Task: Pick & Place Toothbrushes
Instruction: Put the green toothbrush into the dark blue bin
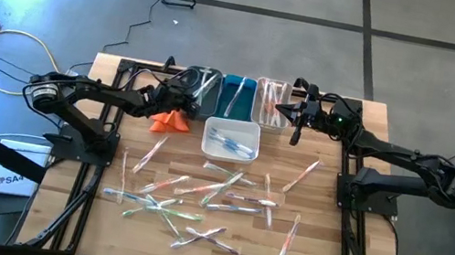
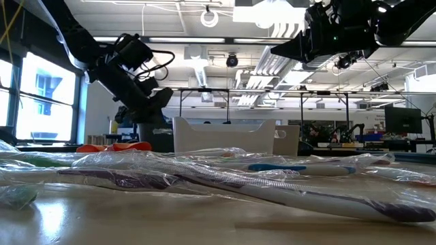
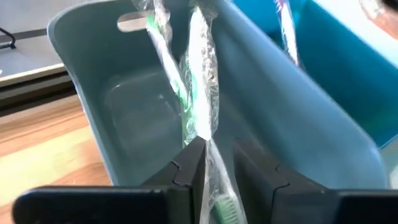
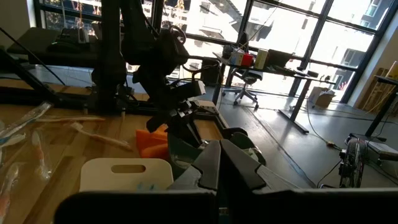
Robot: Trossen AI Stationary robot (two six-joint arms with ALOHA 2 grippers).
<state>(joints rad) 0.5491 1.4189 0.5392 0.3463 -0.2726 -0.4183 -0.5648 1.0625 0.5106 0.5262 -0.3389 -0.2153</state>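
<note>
High view. We count four bins at the table's far edge: a grey-blue bin [image 1: 200, 89] on the left, a teal bin [image 1: 234, 97], a clear bin [image 1: 270, 104] to its right, and a white bin [image 1: 231, 139] set just nearer. The left gripper [image 1: 189, 93] sits over the grey-blue bin; the right gripper [image 1: 289, 112] hovers at the clear bin's right side. Loose wrapped toothbrushes [image 1: 197, 198] lie scattered across the middle and near part of the wooden table [image 1: 317, 254]. An orange folded cloth [image 1: 169, 120] lies just nearer than the left gripper.

Low view. We see the left arm angled down behind the white bin, and the right gripper high, well clear of the table.

Left wrist view. We see a green-handled toothbrush [image 3: 200, 118] in its wrapper standing slanted inside the grey-blue bin, its near end running down between the gripper's fingers [image 3: 186, 174]. The fingers stand slightly apart beside it; we cannot tell whether they touch the wrapper.

Right wrist view. We see the right fingers pressed together, holding nothing.

Step in hand, as we judge it: releasing the green toothbrush into the grey-blue bin. Next move calls for spreading wider, lifting clear without snagging the wrapper, then going for another loose toothbrush.
</note>
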